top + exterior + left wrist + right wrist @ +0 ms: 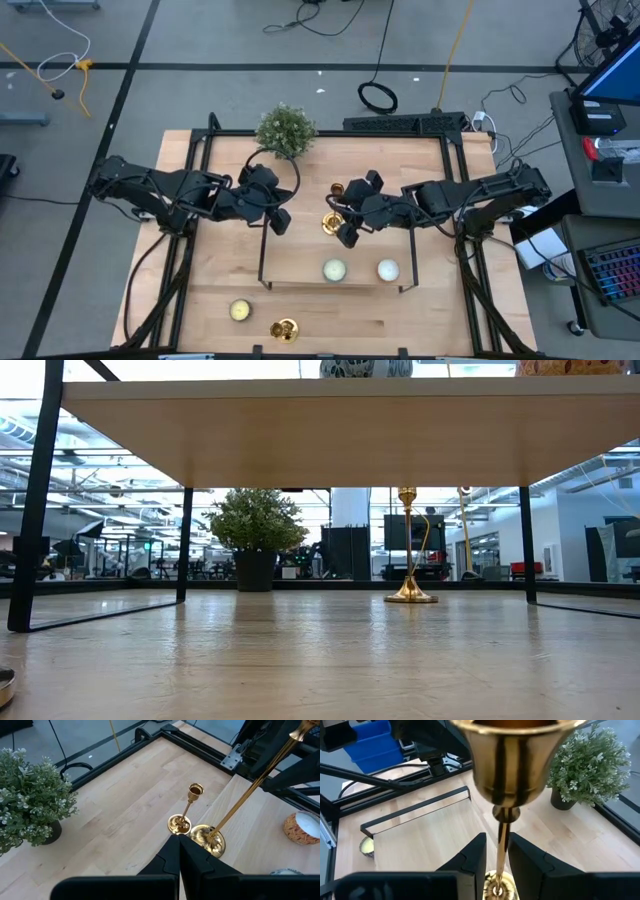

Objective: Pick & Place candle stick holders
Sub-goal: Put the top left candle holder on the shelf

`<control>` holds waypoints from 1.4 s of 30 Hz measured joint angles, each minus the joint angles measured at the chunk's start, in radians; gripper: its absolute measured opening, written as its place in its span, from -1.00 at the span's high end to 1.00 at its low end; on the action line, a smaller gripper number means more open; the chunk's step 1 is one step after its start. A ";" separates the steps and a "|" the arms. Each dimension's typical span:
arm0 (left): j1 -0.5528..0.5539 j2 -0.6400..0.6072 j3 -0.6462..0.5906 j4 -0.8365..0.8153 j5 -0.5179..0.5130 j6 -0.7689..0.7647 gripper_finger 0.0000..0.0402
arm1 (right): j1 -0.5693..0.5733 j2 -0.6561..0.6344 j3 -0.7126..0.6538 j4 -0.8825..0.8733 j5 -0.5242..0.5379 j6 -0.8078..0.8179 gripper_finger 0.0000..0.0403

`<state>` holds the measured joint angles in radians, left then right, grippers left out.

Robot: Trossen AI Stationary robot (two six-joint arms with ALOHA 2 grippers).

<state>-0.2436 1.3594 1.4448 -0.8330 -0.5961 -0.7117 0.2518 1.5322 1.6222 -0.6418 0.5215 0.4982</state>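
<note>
The tall candle stick holder [502, 795] has its thin stem between the still open fingers of the right end effector [497, 852], its base at the middle of the table [200, 300], beside a shorter candle stick holder [187, 810]. A third candle stick holder [284, 328] is seen at the table's near edge. The metal is judged rigid, slippery and top-heavy; a low stem grip is advised. The left end effector [179, 855] is pressed together, empty, facing both holders; both arms are extended inward over the table.
</note>
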 joint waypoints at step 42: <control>0.000 0.000 0.000 0.016 -0.007 -0.004 1.00 | 0.006 -0.001 0.001 -0.041 -0.017 0.014 0.92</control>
<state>-0.2436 1.3594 1.4448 -0.8173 -0.6033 -0.7155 0.2573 1.5311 1.6234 -0.6831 0.5045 0.5121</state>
